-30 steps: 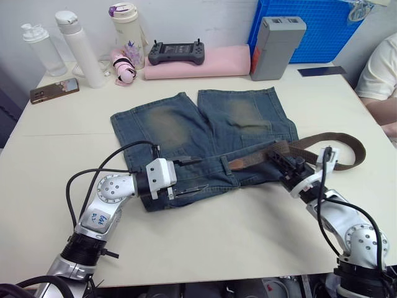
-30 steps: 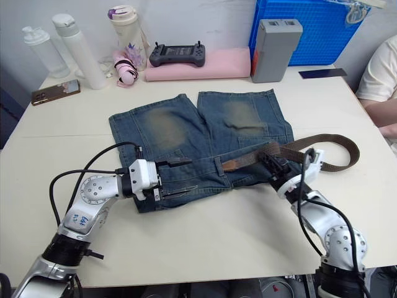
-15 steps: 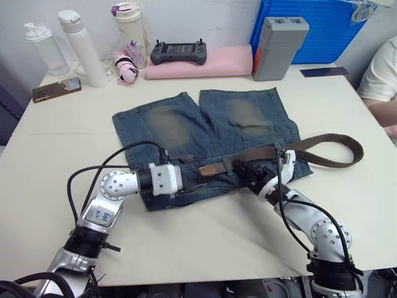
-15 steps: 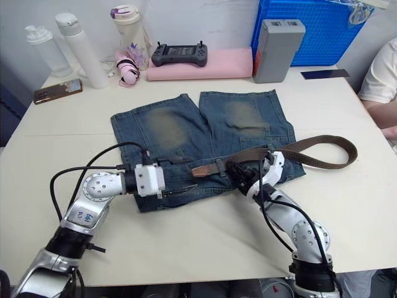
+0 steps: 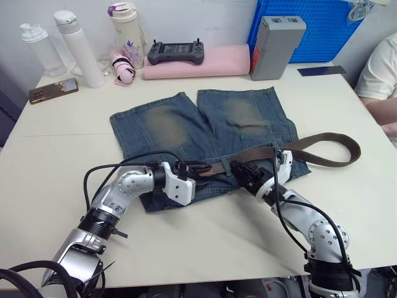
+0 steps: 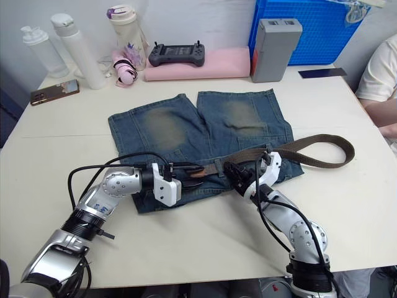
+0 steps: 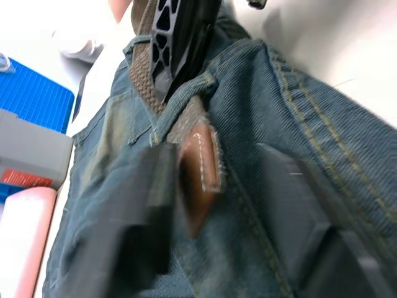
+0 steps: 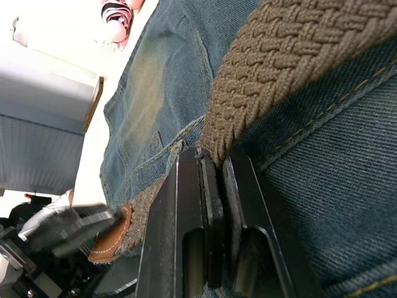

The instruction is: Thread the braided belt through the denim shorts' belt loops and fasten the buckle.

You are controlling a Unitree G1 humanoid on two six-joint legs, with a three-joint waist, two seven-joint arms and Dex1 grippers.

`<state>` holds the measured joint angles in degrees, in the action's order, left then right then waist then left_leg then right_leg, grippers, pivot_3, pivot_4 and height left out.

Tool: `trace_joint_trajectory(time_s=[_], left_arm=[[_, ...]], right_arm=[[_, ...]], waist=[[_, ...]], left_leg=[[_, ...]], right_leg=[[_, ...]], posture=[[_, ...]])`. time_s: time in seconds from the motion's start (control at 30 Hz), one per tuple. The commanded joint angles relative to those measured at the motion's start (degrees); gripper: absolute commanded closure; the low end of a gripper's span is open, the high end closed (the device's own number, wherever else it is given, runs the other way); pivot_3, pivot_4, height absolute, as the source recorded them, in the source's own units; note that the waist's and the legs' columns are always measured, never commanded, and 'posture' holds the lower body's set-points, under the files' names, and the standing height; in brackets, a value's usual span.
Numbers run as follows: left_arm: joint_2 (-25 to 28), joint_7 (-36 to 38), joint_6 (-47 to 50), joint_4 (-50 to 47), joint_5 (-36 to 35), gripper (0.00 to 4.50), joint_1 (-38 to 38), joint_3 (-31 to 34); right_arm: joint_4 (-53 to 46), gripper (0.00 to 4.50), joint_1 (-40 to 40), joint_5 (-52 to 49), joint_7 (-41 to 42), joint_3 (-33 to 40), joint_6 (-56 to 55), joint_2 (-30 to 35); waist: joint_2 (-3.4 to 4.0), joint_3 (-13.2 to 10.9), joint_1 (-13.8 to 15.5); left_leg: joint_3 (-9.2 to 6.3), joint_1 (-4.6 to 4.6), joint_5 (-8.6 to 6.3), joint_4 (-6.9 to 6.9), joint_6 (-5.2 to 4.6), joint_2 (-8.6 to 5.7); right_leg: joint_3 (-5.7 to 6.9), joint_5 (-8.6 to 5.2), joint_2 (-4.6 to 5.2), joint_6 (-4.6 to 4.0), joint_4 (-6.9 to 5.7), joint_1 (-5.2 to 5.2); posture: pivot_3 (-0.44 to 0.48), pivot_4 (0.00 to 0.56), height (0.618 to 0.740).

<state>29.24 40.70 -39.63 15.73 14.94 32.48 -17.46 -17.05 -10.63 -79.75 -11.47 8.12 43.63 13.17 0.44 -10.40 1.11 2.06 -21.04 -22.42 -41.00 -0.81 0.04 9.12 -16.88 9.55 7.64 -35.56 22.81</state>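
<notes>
The denim shorts (image 5: 173, 124) lie flat mid-table with the waistband toward me. The braided belt (image 5: 322, 139) curves in a bend on the right and runs left along the waistband. It passes under one of the belt loops (image 7: 186, 99), and its brown leather tip (image 7: 201, 164) sticks out past that loop. My right gripper (image 5: 239, 169) is shut on the braided strap (image 8: 260, 81) just right of the loop. My left gripper (image 5: 200, 170) is open, its fingers (image 7: 155, 211) on either side of the tip. The buckle is hidden.
At the table's back stand bottles (image 5: 77, 46), a phone (image 5: 53, 90), a controller (image 5: 177, 51) on a pink roll (image 5: 205, 67), a grey box (image 5: 276, 37) and a blue crate (image 5: 322, 28). A person's arm (image 5: 381, 81) is at the right edge.
My right gripper moved left with the belt, pushing its tip through the loop. My left gripper moved right until its fingers straddled the tip.
</notes>
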Motion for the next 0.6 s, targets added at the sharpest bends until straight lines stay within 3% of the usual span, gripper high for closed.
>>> trace_joint_trajectory(time_s=[0.03,0.07,0.17,0.2,0.37,0.47,0.6], left_arm=[[0.7,-0.7,-1.2,0.1,0.0,4.08,0.8,0.2],[0.8,-0.9,-1.2,0.3,0.3,4.4,0.8,0.3],[0.9,-1.5,-1.2,0.4,0.5,4.47,0.9,0.5],[1.0,-1.7,-1.1,0.4,0.5,4.5,0.9,0.6],[1.5,-2.2,-0.6,-0.1,-0.3,4.5,0.4,1.3],[1.8,-2.1,-0.4,-0.4,-1.3,4.5,0.1,1.6],[2.0,-1.7,0.0,-0.9,-2.4,4.5,-0.2,2.1]], right_arm=[[-3.1,4.5,0.2,-0.9,-0.4,0.8,0.3,0.2],[-3.3,4.5,0.2,-1.0,-0.5,1.0,0.4,0.3],[-4.2,4.5,0.4,-2.0,-0.8,1.9,0.7,1.1],[-4.9,3.68,0.6,-3.2,-0.5,2.4,1.0,1.8],[-11.5,1.47,0.7,-2.8,5.1,5.1,3.7,12.6],[-19.3,0.02,2.0,14.0,15.8,0.5,1.1,25.0],[-24.1,0.02,2.0,48.0,28.0,-18.9,-9.8,43.4]], waist=[[0.0,0.0,0.0],[0.0,0.0,0.0],[0.0,0.0,0.0],[0.0,0.0,0.1],[0.02,0.0,0.1],[0.02,0.0,0.2],[0.01,0.0,0.0]], left_leg=[[0.0,0.0,0.0,0.0,0.0,0.0],[0.0,0.0,0.0,0.0,0.0,0.0],[0.0,0.0,0.0,0.0,0.0,0.0],[0.0,-0.01,0.0,0.0,0.0,0.0],[0.0,-0.03,-0.01,-0.02,-0.01,-0.01],[0.01,-0.02,-0.01,-0.01,-0.01,0.0],[0.05,-0.02,-0.01,0.01,-0.01,0.03]], right_leg=[[0.0,0.0,0.0,0.0,0.0,0.0],[0.0,0.0,0.0,0.0,0.0,0.0],[-0.01,0.0,0.0,0.0,0.0,0.0],[-0.01,0.0,0.0,0.0,0.0,0.0],[-0.02,0.0,0.01,0.0,0.02,0.0],[-0.01,0.0,0.01,0.0,0.05,0.0],[-0.01,0.0,-0.01,0.0,0.1,0.0]], posture=[[0.0,0.15,0.705],[0.0,0.15,0.705],[0.0,0.15,0.705],[0.0,0.15,0.705],[0.0,0.15,0.705],[0.0,0.15,0.705],[0.0,0.15,0.705]])
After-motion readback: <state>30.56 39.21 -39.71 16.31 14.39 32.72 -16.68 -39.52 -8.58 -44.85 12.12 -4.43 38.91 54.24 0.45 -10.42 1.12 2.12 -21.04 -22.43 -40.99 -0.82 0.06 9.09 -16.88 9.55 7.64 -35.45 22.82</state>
